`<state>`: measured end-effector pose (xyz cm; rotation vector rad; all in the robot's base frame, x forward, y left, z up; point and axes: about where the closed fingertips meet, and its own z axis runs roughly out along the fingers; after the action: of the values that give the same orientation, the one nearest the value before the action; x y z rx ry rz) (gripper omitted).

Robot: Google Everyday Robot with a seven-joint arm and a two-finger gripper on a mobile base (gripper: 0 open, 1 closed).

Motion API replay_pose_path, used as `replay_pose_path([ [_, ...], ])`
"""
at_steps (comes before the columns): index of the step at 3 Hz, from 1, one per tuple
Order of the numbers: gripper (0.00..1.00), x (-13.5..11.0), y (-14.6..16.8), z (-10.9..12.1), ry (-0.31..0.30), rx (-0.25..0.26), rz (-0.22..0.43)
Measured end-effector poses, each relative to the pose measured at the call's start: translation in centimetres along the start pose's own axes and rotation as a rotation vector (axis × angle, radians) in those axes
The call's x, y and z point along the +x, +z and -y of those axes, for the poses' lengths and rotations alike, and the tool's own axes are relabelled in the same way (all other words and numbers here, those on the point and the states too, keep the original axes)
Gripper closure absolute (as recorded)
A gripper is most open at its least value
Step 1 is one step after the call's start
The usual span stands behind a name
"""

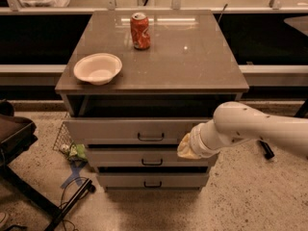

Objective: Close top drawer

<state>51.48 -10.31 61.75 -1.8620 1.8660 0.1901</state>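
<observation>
The top drawer (120, 130) sits uppermost in the grey cabinet, directly under the worktop (192, 66). It stands out only a little way; a dark strip of opening shows between the worktop's near edge and the drawer's flat front. Its small dark handle (150, 137) is centred on that front.

The white arm (255, 129) reaches in from the right edge of the scene and slopes down to the left. The pincer (185, 147) is at its tip, a pale yellowish end lying against the right part of the top drawer's front, near the lower edge and to the right of the handle. Whether the pincer is wide or narrow I cannot tell from this view, and nothing can be seen held in it.

Below are the middle drawer (120, 157) and the bottom drawer (125, 179), each with its own dark handle, each front set a little further back than the one above.

On the worktop a white bowl (98, 69) rests near the left edge, and a red drink can (140, 31) stands upright further back, well apart from the bowl.

A dark chair (14, 134) stands at the left, with black cables (72, 196) and blue tape (74, 172) on the speckled floor near the cabinet's left foot
</observation>
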Motion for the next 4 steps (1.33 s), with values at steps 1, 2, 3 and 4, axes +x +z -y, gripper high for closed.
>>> replay_pose_path([
  [1, 1.0, 1.1, 0.4, 4.3, -0.002, 0.005, -0.002],
  [2, 1.0, 2.1, 0.9, 7.1, 0.002, 0.006, -0.003],
  [3, 1.0, 2.1, 0.9, 7.1, 0.002, 0.006, -0.003],
  [4, 1.0, 2.7, 1.3, 8.4, 0.008, 0.009, -0.001],
])
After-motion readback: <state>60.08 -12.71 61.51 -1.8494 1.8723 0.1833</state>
